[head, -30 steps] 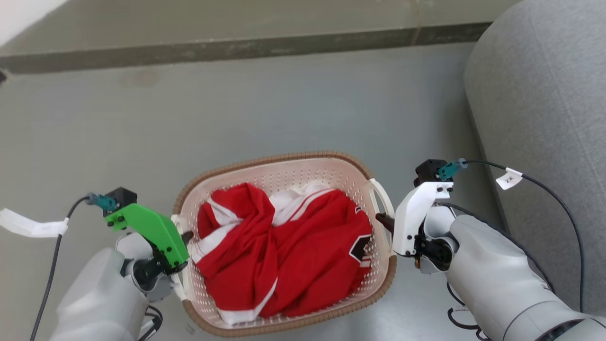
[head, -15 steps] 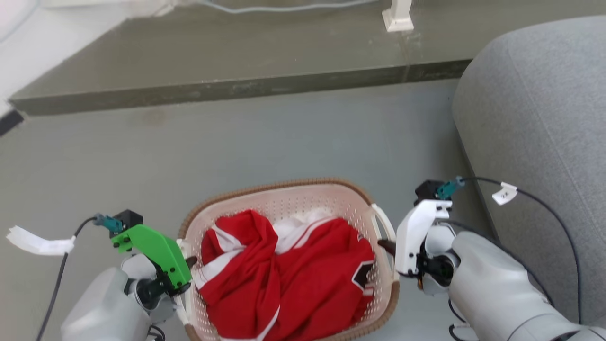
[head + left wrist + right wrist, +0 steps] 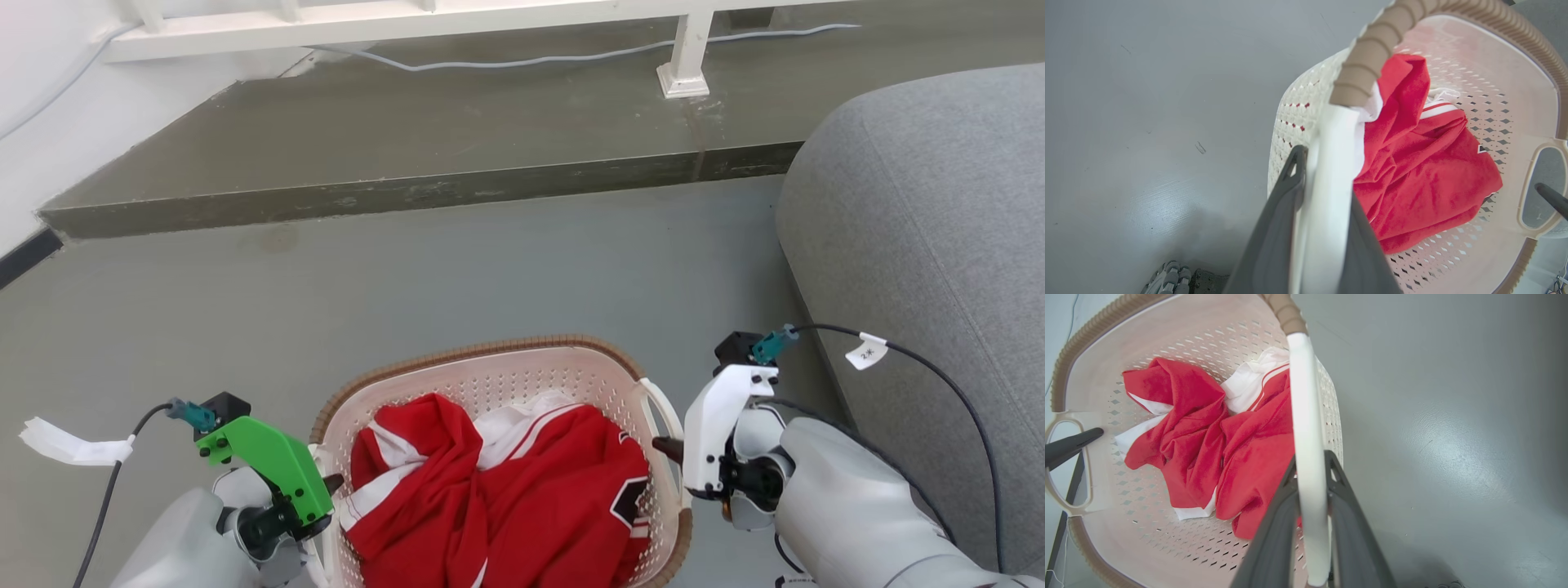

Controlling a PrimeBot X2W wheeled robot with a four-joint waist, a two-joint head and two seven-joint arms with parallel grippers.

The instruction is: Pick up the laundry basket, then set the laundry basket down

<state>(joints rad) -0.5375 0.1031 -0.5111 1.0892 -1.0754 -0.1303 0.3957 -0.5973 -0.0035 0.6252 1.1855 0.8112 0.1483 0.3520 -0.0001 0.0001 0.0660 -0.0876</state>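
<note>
Basket (image 3: 506, 384) low and central in head view, hemmed between both arms, near end cut off by the bottom edge. On left handle (image 3: 1327, 228), left gripper (image 3: 1323, 179) clamped, dark fingers (image 3: 1278, 228) pressed to either side of the white bar; on right handle (image 3: 1304, 396), right gripper (image 3: 1310, 469) clamped the same way. Base on floor (image 3: 490, 269) or clear of it: cannot tell. Inside, red garment (image 3: 522, 498) with white trim, heaped below brown rim (image 3: 490, 345). Open grey floor ahead of basket and off to the left, bare as far as a dark step (image 3: 408, 192) running across the view; above the step, a ledge (image 3: 490, 114) bearing a white post (image 3: 684, 57) and a grey cable (image 3: 571, 59). White wall (image 3: 49, 122) closing off the far left, black skirting (image 3: 24, 255) at its foot. Tight on the right: grey sofa (image 3: 914, 245) just beside the right arm, forearm taking up most of the gap between sofa and basket. Writing: white tag (image 3: 867, 353) by the right wrist, marked "2" plus a second character too small to read; white tape flag (image 3: 69, 447) by the left arm, plain white on the side shown. Black-and-white emblem (image 3: 630, 500) on garment, partly folded under, too small to read.
</note>
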